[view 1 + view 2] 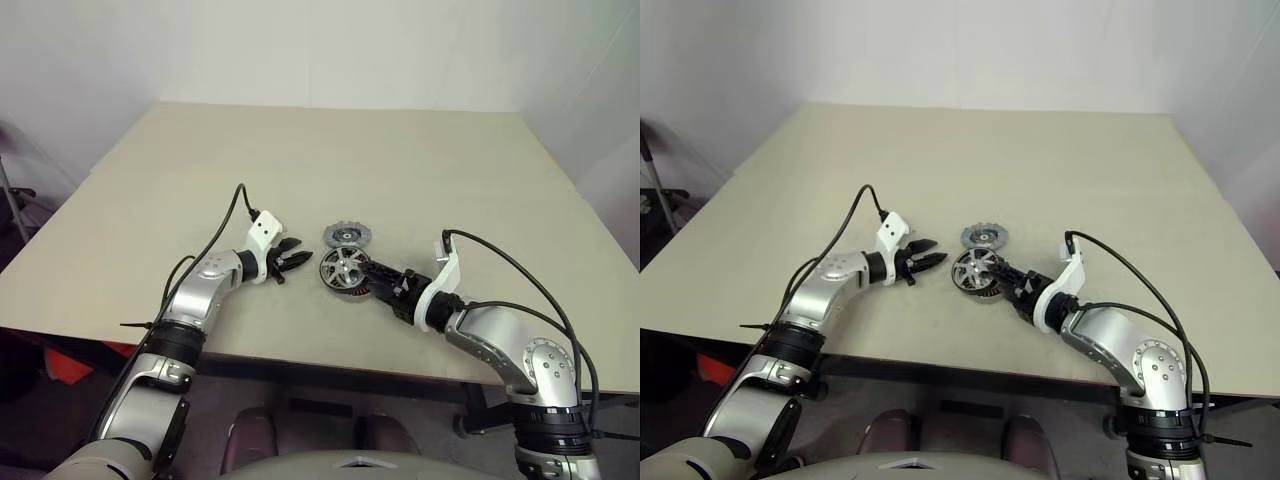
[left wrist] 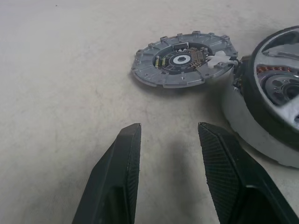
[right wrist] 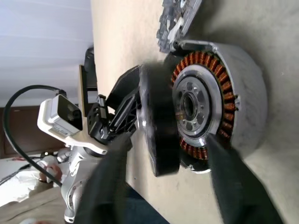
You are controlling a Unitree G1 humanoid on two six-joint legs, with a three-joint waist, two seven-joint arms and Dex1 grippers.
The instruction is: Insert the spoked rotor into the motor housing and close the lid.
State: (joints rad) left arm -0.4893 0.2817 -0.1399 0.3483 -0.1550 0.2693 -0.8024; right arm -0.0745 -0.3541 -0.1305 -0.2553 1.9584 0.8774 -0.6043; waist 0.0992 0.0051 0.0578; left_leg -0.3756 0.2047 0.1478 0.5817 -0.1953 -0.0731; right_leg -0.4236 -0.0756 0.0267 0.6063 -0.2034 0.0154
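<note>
Right gripper [image 1: 372, 282] sat low over the bench [image 1: 400, 160], fingers spread apart, one on either side of the rotor and housing, gripping nothing that I could make out. In the right wrist view the rotor [image 3: 159, 126] looked tilted, black rim part-way over the housing [image 3: 219, 102], copper windings and silver centre exposed beside it. Could not tell whether it was seated or only leaning. Some blur on the rim there.

Left gripper [image 1: 296, 258] was just beside the housing on the robot's left, fingers [image 2: 117, 172] part-spread with bare bench between them, holding nothing. It pointed toward the lid and housing.

From the head views the rotor [image 1: 342, 267] sat on top of the housing near the front-centre of the bench, silver spokes facing up. The lid [image 1: 347, 236] hung at a slope just behind it, swung open, toothed edge and dark cutouts visible, inner side up. In the left wrist view the lid [image 2: 184, 58] joined the housing's rim by a small white piece, and the housing's pale wall [image 2: 252, 130] stood right beside it.
</note>
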